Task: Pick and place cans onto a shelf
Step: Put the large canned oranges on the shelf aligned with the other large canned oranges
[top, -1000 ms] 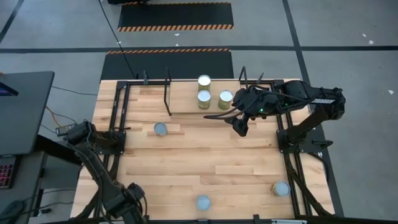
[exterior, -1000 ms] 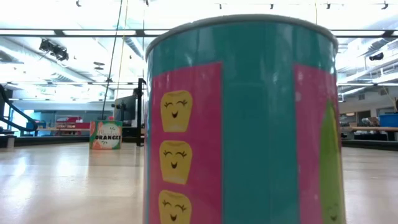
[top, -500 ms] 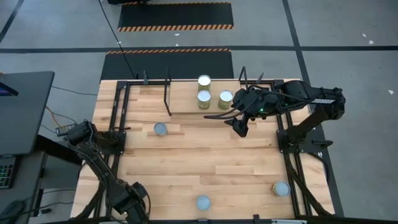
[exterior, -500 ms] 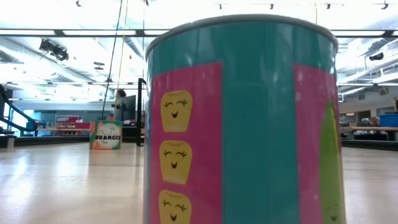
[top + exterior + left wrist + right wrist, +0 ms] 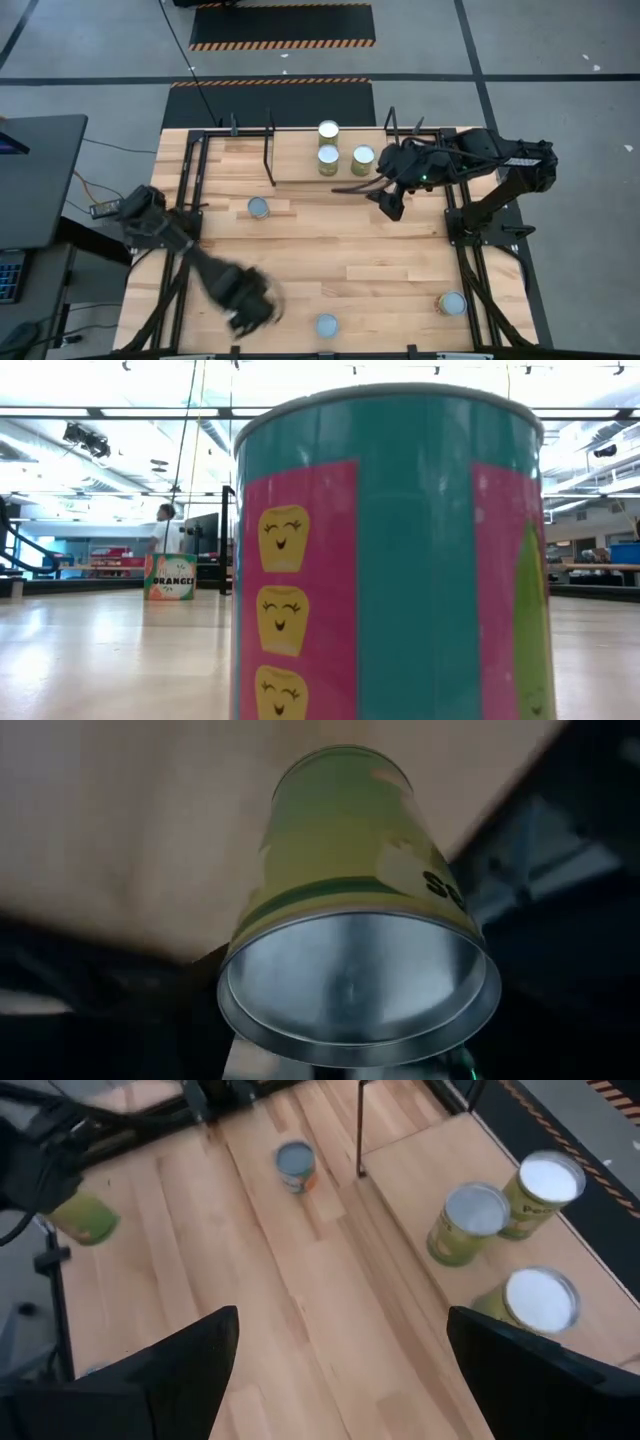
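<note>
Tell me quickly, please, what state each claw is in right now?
Left claw: shut on a yellow-green can, above the table's near-left part.
Right claw: open, empty, beside the shelf.

The far can (image 5: 170, 577) reads "ORANGES", though small and far off.

Even, bright overhead light. The left gripper (image 5: 245, 300) smears with motion blur; the can (image 5: 355, 910) at its wrist is soft; ceiling lamps glare white.
</note>
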Available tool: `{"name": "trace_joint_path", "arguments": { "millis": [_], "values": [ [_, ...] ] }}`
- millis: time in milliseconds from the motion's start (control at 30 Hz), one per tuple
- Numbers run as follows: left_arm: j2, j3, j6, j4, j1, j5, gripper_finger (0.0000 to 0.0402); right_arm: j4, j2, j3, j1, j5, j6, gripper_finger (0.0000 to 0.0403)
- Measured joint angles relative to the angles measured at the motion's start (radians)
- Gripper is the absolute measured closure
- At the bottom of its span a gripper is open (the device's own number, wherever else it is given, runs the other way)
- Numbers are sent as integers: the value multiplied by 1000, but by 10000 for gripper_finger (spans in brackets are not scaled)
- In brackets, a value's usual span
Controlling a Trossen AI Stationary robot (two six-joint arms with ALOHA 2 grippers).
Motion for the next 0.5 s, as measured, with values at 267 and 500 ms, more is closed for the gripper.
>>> {"name": "trace_joint_path", "arguments": {
  "millis": [267,500],
  "values": [
    [49,106,472,51,399,-237,88,-73,-5,-62,156,25,-9,37],
    [260,291,770,94,572,-276,87,-69,-6,-158,262,-8,94,37]
  ]
}}
